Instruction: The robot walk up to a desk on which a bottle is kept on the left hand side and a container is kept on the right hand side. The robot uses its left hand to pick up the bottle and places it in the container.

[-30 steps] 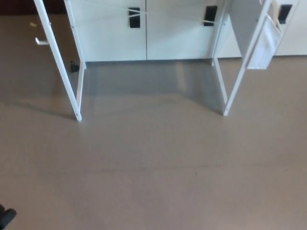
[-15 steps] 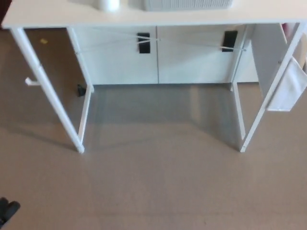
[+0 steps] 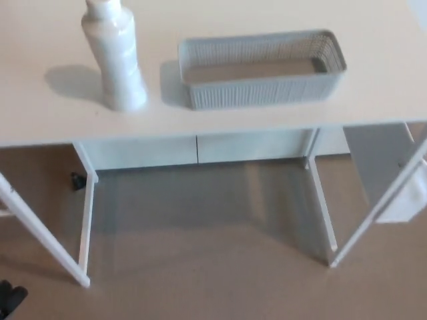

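Here, from the head view, a white counter (image 3: 267, 110) is filling the upper part of the scene, standing on thin white legs over a brown floor (image 3: 200, 267). A white bottle (image 3: 115, 57) is standing upright on the counter's left side, its top running out of frame and its shadow falling to the left. Just beside it, to the right and not touching, a grey mesh container (image 3: 261, 67) is sitting lengthwise, open at the top. At the bottom left corner a small black part, the left robot hand (image 3: 9, 298), is peeking in low over the floor, well apart from the bottle; I cannot tell how its fingers are set. The right robot hand is not showing.
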`<state>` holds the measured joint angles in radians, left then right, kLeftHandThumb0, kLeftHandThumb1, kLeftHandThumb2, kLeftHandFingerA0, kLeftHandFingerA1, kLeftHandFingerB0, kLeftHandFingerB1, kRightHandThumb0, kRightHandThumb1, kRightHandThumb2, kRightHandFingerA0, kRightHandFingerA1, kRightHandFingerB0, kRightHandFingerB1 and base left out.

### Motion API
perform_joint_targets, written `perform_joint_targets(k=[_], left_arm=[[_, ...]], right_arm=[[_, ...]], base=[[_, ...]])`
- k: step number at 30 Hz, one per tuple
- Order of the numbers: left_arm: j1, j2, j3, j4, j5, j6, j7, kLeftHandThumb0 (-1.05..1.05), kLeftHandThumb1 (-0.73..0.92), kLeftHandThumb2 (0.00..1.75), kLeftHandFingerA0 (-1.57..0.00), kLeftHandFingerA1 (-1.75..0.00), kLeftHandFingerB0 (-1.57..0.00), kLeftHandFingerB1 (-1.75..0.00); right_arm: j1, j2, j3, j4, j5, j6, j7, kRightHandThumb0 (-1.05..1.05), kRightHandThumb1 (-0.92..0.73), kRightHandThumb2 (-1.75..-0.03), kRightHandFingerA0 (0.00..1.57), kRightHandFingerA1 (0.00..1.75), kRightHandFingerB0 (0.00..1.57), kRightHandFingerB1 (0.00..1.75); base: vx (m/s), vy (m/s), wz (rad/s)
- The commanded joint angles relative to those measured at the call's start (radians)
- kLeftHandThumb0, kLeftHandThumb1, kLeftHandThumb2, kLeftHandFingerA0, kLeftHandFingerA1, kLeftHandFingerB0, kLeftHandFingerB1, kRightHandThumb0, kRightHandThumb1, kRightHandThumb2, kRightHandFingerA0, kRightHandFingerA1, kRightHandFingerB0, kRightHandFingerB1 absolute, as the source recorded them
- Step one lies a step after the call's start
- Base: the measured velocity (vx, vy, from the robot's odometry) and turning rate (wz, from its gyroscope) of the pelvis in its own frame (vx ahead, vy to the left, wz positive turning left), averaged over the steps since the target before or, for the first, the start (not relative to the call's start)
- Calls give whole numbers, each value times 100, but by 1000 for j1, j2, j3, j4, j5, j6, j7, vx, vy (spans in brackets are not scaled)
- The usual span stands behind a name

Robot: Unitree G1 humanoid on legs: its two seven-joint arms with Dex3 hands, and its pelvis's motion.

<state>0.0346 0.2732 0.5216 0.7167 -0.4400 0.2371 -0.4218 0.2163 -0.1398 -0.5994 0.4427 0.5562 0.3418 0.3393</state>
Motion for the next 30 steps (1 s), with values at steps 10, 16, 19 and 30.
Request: perform_joint_targets(k=[10,16,19,30], left_arm=[[197,68,-87,-2,40,98,-82,-16,52,98,-36,-62,-15,-51],[298,157,-83,36,-10,232,-200,-24,70,60,-37,-57,-39,-54],[343,193,-78,73,-19,250,-261,-24,70,60,-36,-59,-54,-66],[437,258,-152,249,85,21,-313,-28,70,60,-50,-63,-55,-63]], right_arm=[[244,16,-4,98,-44,-146,78,-14,-34,-83,49,69,18,52],[275,-4,-14,202,-43,-199,118,-12,-33,-82,49,69,20,53],[275,-8,-16,228,-41,-215,130,-12,-31,-82,48,69,22,54],[281,-10,-19,266,-29,-236,165,-11,-33,-83,48,69,19,54]], base=[[394,-16,25],[287,42,-9],[-6,168,17],[83,98,-2]])
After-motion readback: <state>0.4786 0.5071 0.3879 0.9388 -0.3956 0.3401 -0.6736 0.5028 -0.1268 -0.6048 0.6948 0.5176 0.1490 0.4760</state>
